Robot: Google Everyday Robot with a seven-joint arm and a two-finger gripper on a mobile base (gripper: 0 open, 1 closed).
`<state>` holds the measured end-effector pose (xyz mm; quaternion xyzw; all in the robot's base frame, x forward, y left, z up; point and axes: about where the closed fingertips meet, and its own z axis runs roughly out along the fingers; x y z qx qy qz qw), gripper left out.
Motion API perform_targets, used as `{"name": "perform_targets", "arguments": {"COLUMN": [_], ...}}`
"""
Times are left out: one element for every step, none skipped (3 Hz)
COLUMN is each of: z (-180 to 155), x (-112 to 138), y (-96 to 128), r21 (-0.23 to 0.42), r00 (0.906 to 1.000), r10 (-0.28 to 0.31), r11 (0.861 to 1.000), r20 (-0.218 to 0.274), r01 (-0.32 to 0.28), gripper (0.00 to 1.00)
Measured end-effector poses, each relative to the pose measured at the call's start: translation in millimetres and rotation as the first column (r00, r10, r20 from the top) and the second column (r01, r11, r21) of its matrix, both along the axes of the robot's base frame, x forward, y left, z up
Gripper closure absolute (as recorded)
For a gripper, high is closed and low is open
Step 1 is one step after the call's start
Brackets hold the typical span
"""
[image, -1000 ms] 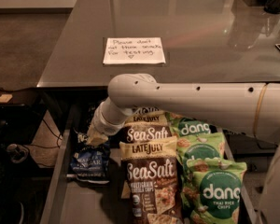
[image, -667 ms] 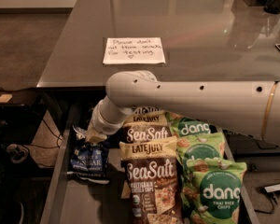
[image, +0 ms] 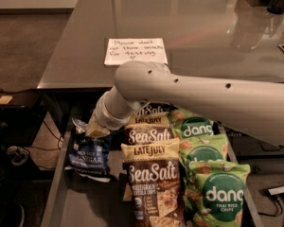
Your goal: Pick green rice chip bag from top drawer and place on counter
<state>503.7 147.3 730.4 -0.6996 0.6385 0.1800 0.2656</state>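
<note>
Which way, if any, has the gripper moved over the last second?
Yes, slightly. The gripper has risen in the view toward the counter edge, judged against the white note, which stayed put. It sits at the blue bag in the top drawer.

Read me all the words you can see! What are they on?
"Please don't eat these snacks for testing": white paper note on the counter.
"LATE JULY" and "Sea Salt": brown chip bags in the drawer.
"dang" and "THAI RICE CHIPS": front green bag.
"VINEGAR": blue bag; its other words are blurred.
Smaller print on the bags: too small to read.
The claw is by the blue bag's top; no words on it.
</note>
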Motion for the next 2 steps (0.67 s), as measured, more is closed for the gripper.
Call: {"name": "perform_targets", "arguments": {"z": [50,111], "x": [4,13], "y": [-13,-28], "r21": [0.056,0.067], "r00": [1.0000,0.9996], "r10": [-0.001,0.026], "r11": [0.998,0.997], "r20": [-0.001,0.014], "r01": [0.001,-0.027], "gripper": [1.00,1.00]}}
